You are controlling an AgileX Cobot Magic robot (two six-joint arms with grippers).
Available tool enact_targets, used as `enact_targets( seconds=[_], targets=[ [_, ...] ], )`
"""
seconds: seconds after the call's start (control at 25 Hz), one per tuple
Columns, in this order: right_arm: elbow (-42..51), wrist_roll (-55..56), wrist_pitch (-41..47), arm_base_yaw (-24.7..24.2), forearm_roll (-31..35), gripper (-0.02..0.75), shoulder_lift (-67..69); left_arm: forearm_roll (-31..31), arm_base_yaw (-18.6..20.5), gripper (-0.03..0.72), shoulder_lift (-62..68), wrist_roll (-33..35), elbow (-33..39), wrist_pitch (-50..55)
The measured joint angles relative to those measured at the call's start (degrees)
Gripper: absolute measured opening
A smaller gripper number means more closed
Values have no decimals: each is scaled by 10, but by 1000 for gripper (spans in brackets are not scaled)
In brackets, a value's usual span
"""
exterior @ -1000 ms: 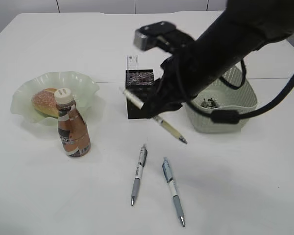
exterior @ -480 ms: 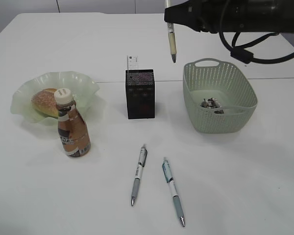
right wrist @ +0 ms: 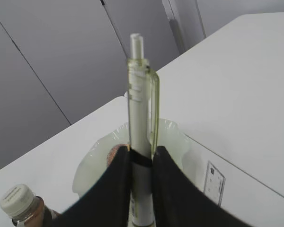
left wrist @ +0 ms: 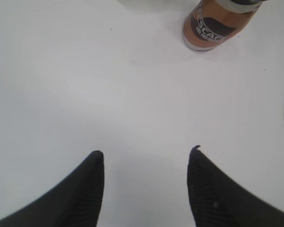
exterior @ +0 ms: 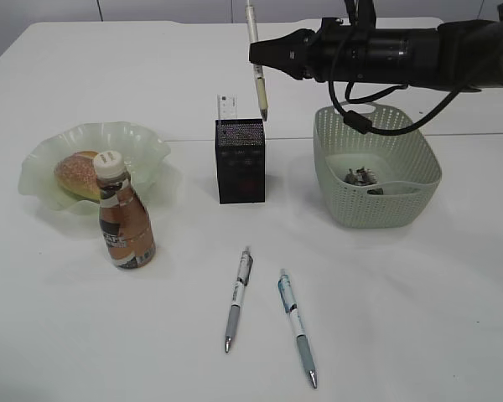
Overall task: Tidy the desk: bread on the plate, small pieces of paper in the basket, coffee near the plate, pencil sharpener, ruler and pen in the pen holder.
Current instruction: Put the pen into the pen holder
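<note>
From the exterior view, your right gripper point(exterior: 257, 57) has a pen point(exterior: 256, 71) hanging tip-down just above the pen holder point(exterior: 240, 161), with two more pens point(exterior: 237, 297) on the worktop point(exterior: 402, 301) in front of it. Left wrist view: your left gripper point(left wrist: 146, 158) has its jaws apart and empty, over bare worktop near the coffee bottle point(left wrist: 218, 23). Right wrist view: jaws clamped on the pen's barrel, held upright.

Below the right gripper point(exterior: 256, 52), only the ruler point(exterior: 226, 107) occupies the pen holder point(exterior: 240, 159). Basket point(exterior: 375, 164) stands to its right, bare table point(exterior: 386, 318) beyond.
</note>
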Motion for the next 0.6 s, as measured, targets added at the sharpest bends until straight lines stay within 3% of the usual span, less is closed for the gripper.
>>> enact_targets(
  seconds=[0.6],
  targets=[
    [-140,-12,15,0,2,83,133,0,0,414,0,0,0,6]
  ],
)
